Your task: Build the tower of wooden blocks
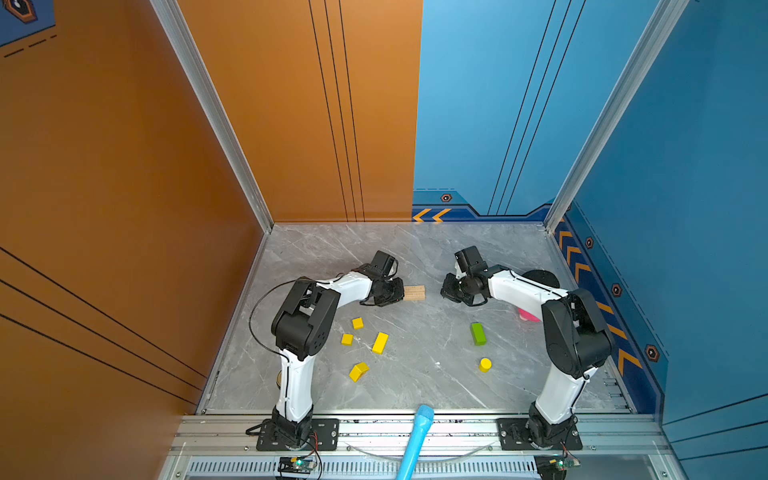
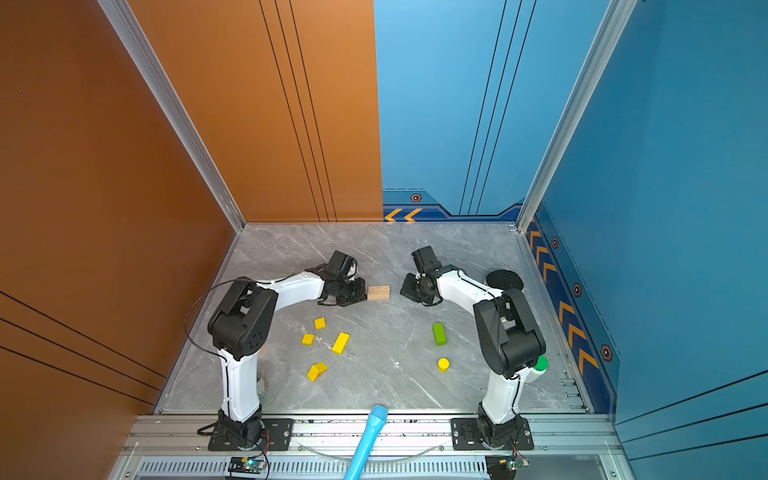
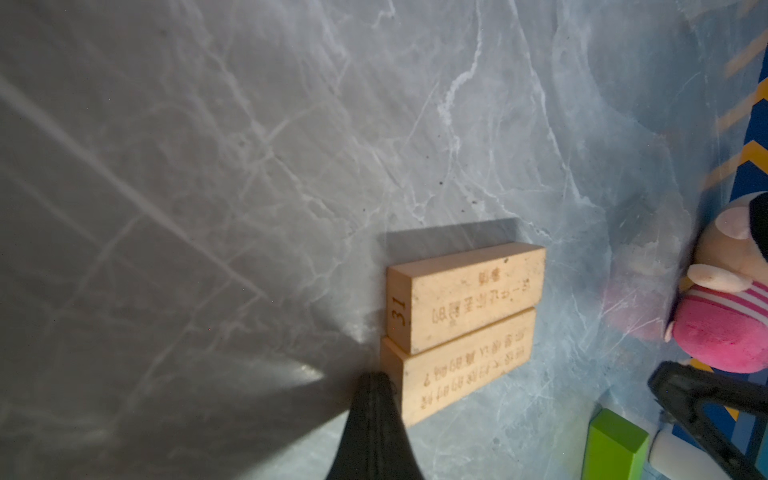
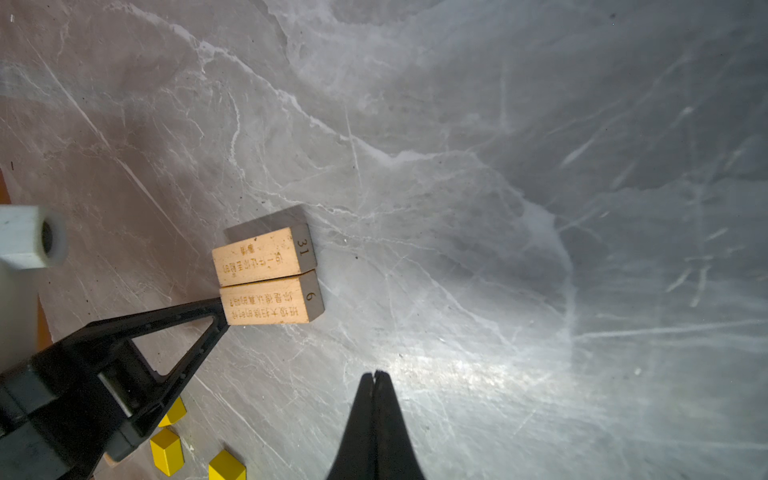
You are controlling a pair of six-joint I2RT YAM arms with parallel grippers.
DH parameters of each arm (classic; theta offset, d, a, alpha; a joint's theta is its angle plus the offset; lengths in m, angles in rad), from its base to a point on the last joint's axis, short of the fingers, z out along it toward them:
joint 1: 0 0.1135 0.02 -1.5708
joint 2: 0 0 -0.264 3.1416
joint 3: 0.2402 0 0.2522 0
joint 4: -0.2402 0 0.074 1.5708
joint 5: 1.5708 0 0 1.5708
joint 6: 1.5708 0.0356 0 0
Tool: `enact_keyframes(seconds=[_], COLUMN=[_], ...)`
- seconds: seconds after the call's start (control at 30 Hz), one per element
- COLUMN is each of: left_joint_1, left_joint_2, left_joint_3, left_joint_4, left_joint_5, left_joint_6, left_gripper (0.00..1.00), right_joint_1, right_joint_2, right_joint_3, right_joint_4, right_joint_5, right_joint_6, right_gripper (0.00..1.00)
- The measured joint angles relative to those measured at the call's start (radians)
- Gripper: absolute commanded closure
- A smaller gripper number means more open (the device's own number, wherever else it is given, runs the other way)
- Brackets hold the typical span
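- While its jaws are pressed together with nothing between them, the left hand (image 3: 376, 380) has its tip against one short end of the tan plank marked 6 (image 4: 266, 305).
- That plank lies flat on the counter (image 1: 415, 374), its long side touching the tan plank marked 31 (image 3: 469, 295). In both top views the pair sits between the two hands.
- The right hand (image 4: 376, 376) is likewise closed tight and empty, over bare counter, apart from the planks on the side toward the left hand.
- All blocks lie in a single layer, none on another.
- Near the left arm lie the far yellow cube (image 1: 357, 323), the near yellow cube (image 1: 347, 339), a yellow bar (image 1: 380, 343) and a roof-shaped yellow piece (image 1: 358, 371).
- Near the right arm a green bar (image 1: 478, 333) lies flat, and a yellow cylinder (image 1: 485, 365) stands upright.
- A pink plush toy (image 3: 727, 316) lies partly hidden behind the right arm.
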Motion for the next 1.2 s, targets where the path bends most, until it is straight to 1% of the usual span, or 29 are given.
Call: enact_keyframes(seconds=[1.2], left_joint_1=[-0.007], left_joint_2=[0.000], left_joint_3=[0.000], left_joint_4=[0.000], left_joint_5=[0.000], left_joint_6=[-0.003], left_gripper=[1.00], right_joint_1=[0.000], right_joint_2=[0.000], right_joint_3=[0.000], right_joint_4=[0.000], right_joint_5=[0.000], right_joint_6=[0.003], right_gripper=[1.00])
